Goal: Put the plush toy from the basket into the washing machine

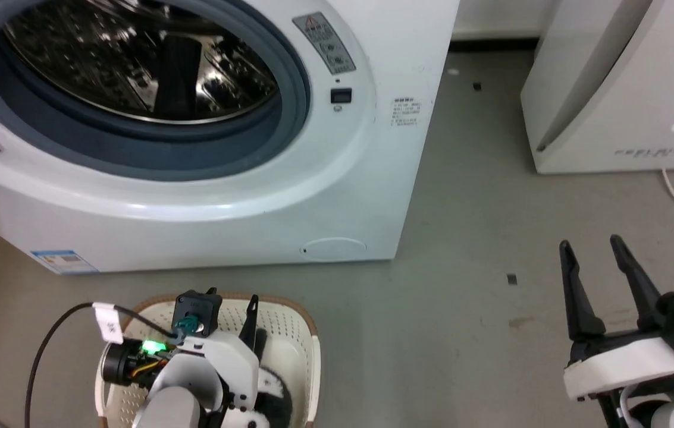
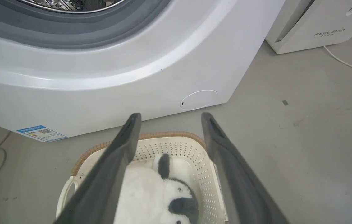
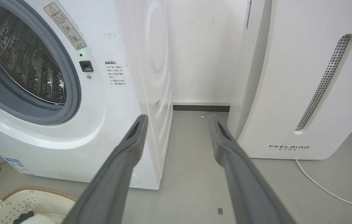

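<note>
I'm facing the washing machine, its porthole standing open. The basket is sitting on the floor just before it, with the plush toy lying inside, not yet grasped. I'm hovering the left gripper above the toy, fingers spread. The right gripper is idling open. Grasping, lifting and loading are all remaining.

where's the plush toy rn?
The plush toy lies in the basket on the floor before the washing machine, robot's left side; left wrist view shows it below the open left tool.
</note>
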